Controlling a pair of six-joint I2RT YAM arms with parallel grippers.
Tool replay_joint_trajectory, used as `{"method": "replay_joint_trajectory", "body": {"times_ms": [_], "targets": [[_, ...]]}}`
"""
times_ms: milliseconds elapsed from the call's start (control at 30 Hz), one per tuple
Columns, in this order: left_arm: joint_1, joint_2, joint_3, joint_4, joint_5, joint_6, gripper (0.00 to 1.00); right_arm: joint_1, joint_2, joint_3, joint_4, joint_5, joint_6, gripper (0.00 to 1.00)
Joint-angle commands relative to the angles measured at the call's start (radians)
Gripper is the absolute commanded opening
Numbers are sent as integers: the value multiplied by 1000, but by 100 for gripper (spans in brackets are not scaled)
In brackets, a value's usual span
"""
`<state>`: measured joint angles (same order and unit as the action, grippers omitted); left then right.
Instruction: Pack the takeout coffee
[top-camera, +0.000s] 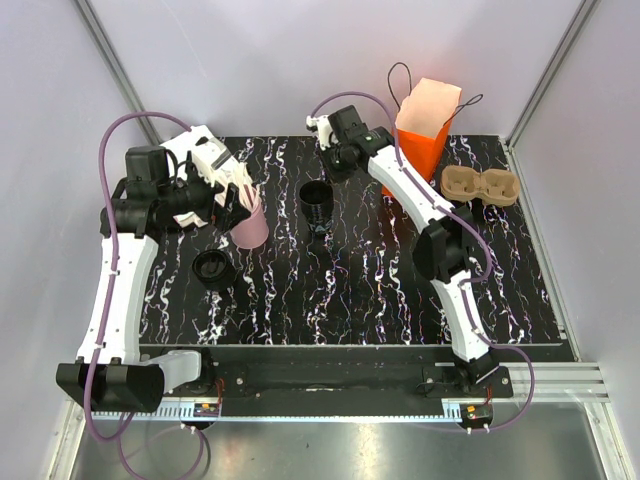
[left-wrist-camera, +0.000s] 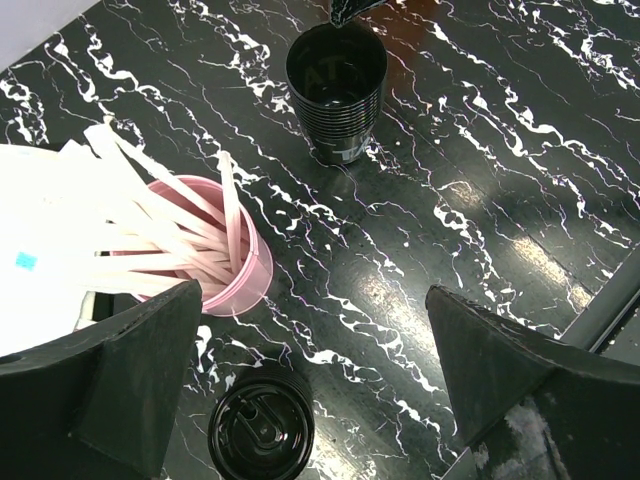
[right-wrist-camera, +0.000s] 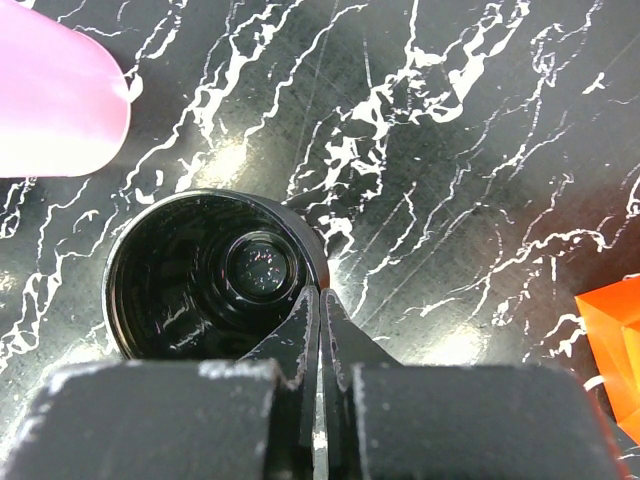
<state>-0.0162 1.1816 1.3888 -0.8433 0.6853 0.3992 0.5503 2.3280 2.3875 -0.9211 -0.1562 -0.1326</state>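
Top external view, left to right. Left pincer (left-wrist-camera: 315, 395): jaws spread wide, holding nothing, hanging over the pink cup of wooden sticks (top-camera: 250, 222). Cup lids (top-camera: 213, 268): short stack of loose black lids, upright on the black marbled tabletop (top-camera: 400, 290), just nearer the arm bases than the pink cup and apart from it; the left wrist view puts it low between the open fingers. Handling, by my reckoning: how light or heavy, I cannot tell; thin wall that dents under a hard squeeze; smooth, rather slippery sides. Best taken across the stack, kept upright, never by the top lid, which might pop off. Stack of nested lidless black cups (top-camera: 316, 205): mid-tabletop, well apart from the lids. Right pincer (right-wrist-camera: 315, 300): jaws pressed together to a hairline, at the top cup's rim; whether it nips the rim I cannot tell. Orange bag (top-camera: 425, 135): upright at the far edge, mouth open. Cardboard cup carrier (top-camera: 480, 185): beside the bag.
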Motion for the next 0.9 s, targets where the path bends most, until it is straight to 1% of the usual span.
{"method": "replay_joint_trajectory", "body": {"times_ms": [0, 267, 867], "targets": [[-2, 0, -7, 44, 3, -8, 99, 28, -15, 15, 5, 4, 19, 0], [-2, 1, -5, 49, 10, -8, 99, 40, -45, -24, 27, 17, 19, 0], [-2, -5, -11, 53, 7, -13, 99, 89, -24, -1, 71, 58, 62, 0]]}}
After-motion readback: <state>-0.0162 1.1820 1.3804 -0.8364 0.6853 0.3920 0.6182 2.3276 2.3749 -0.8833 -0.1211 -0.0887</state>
